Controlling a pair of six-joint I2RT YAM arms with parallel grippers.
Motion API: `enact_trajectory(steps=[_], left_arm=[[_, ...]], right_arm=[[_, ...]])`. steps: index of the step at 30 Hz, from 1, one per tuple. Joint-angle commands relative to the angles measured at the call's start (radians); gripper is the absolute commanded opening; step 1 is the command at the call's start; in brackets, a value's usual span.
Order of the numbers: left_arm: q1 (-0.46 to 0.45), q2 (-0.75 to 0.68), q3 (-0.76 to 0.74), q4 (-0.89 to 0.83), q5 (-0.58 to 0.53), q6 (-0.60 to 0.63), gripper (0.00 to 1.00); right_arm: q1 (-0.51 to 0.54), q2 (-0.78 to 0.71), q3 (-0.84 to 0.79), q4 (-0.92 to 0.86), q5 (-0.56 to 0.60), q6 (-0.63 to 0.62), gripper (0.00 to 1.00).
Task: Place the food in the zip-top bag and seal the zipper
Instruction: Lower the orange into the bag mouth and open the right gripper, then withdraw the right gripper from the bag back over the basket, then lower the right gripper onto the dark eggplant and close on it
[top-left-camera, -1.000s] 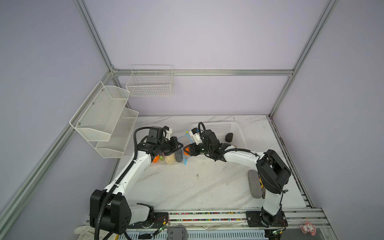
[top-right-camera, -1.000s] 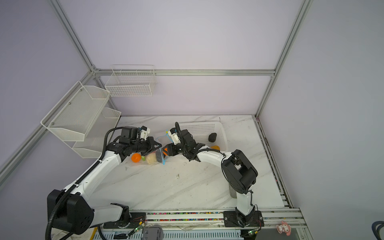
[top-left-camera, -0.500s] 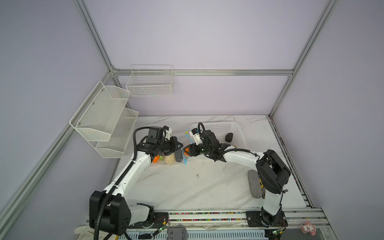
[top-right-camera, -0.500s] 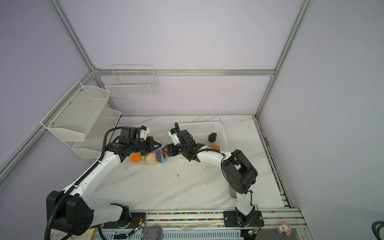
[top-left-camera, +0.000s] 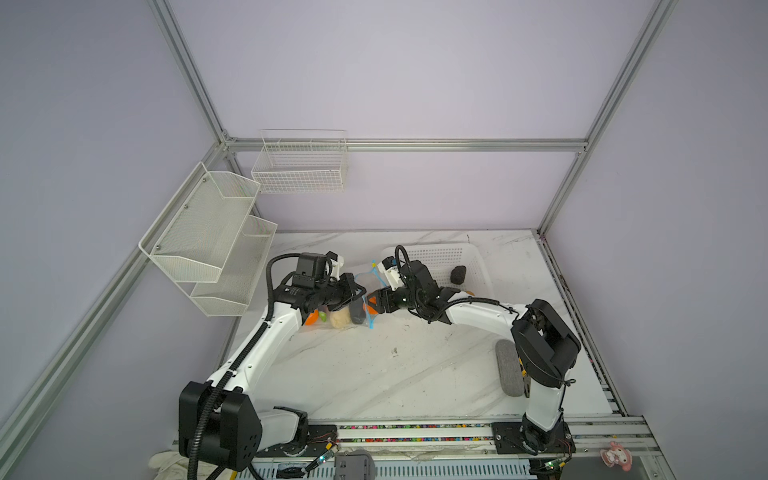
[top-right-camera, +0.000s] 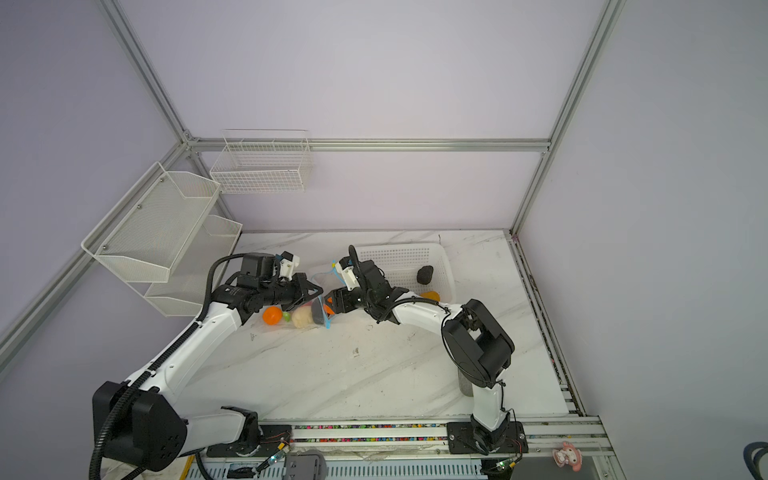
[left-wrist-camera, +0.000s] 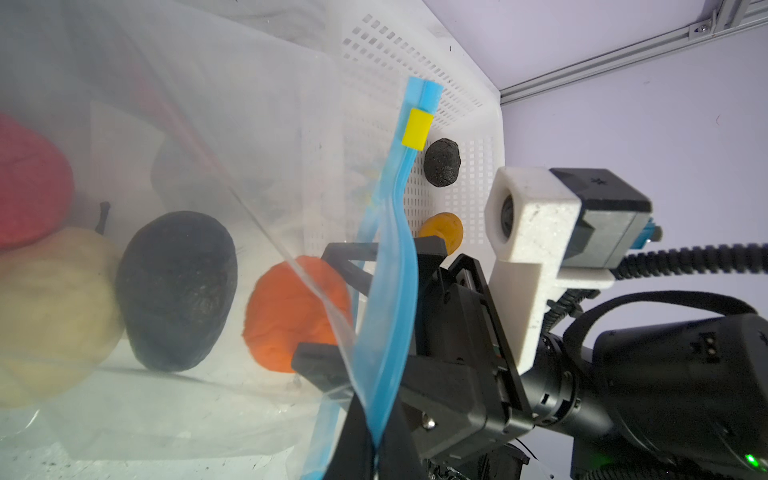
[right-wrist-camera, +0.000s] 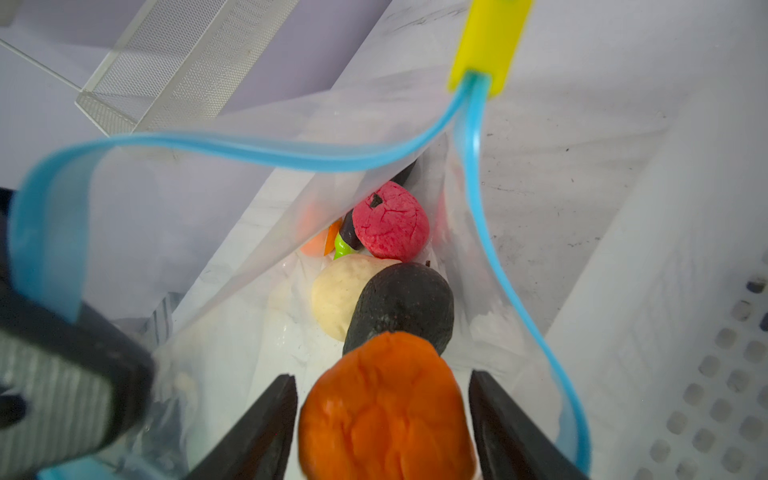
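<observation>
— As the zip-top bag lies at the back left of the table, just beside the white basket, where is room to move?

— The front half of the table is bare marble. Only a grey oblong thing and a yellow-and-black tool lie near the right edge, partly behind the right arm. A mesh shelf hangs on the left wall and a wire rack on the back wall, above the left arm.

— And the mouth of the bag?

— It faces the basket. The zipper splits from its yellow slider into two blue strips, which make a wide loop. The left gripper is closed on one strip and holds it up. The right gripper reaches through the loop. Its fingers stand spread with an orange fruit between them, and a thin gap shows at one finger.

— What is hard to see?

— In the left wrist view the left fingers are cut off at the border. A second orange is blurred behind the plastic. The yellow-brown oval is half hidden behind the right gripper.

— How many pieces do you count?

— In the bag six: the two orange ones, one pink ball, one cream pear, one black lump and one small green piece. In the basket two: the oval and a smaller black lump.
</observation>
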Motion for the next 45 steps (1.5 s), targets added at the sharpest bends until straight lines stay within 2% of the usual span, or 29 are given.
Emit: enact_trajectory(steps=[1, 7, 11, 15, 19, 25, 29, 35, 45], left_arm=[[0.001, -0.028, 0.015, 0.020, 0.003, 0.003, 0.00], [0.001, -0.029, 0.015, 0.020, 0.005, 0.003, 0.00], [0.001, -0.032, 0.012, 0.020, 0.002, 0.003, 0.00], [0.001, -0.032, 0.007, 0.020, 0.001, 0.003, 0.00], [0.001, -0.031, 0.006, 0.020, 0.003, 0.007, 0.00], [0.001, -0.018, 0.013, 0.025, 0.013, 0.008, 0.00], [0.000, -0.018, 0.009, 0.031, 0.013, 0.011, 0.00], [0.002, -0.012, 0.012, 0.035, 0.026, 0.011, 0.00], [-0.001, -0.008, 0.009, 0.041, 0.032, 0.012, 0.00]], right_arm=[[0.006, 0.012, 0.028, -0.006, 0.014, -0.006, 0.70], [0.007, -0.008, 0.039, -0.034, 0.029, -0.006, 0.70], [0.007, -0.061, 0.055, -0.118, 0.088, 0.004, 0.70], [0.006, -0.136, 0.045, -0.223, 0.177, 0.042, 0.68], [-0.011, -0.230, 0.016, -0.326, 0.324, 0.063, 0.67], [-0.120, -0.290, 0.029, -0.462, 0.496, 0.044, 0.68], [-0.221, -0.251, 0.056, -0.511, 0.587, 0.036, 0.68], [-0.355, -0.141, 0.098, -0.524, 0.637, 0.028, 0.68], [-0.425, 0.033, 0.179, -0.523, 0.642, 0.027, 0.73]])
